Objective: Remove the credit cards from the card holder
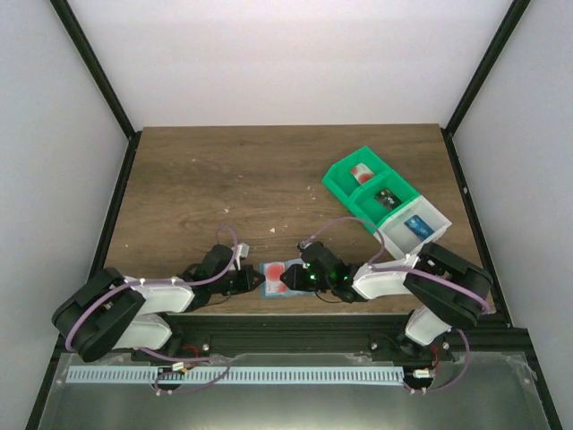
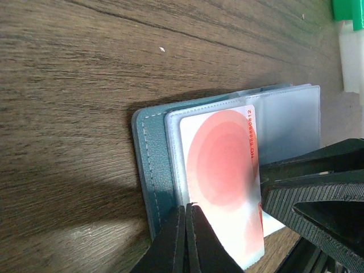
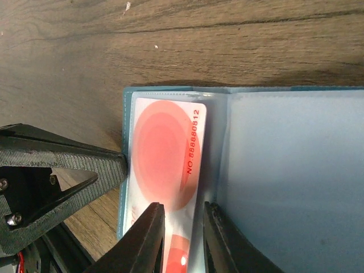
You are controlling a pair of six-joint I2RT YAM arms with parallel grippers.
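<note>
The light-blue card holder (image 1: 271,288) lies open on the table by the front edge, between my two grippers. A pinkish-red and white credit card (image 2: 222,170) sits in its left clear pocket and sticks out past the holder's near edge; it also shows in the right wrist view (image 3: 165,153). My left gripper (image 2: 186,209) is shut, its tips resting on the holder's (image 2: 153,165) outer edge beside the card. My right gripper (image 3: 181,219) is narrowly open, one finger over the card and the other by the centre crease of the holder (image 3: 290,170).
A green-and-white compartment bin (image 1: 341,176) stands at the back right with small items in it. The table's front edge and the arm bases are on the near side of the holder. A black frame borders the table.
</note>
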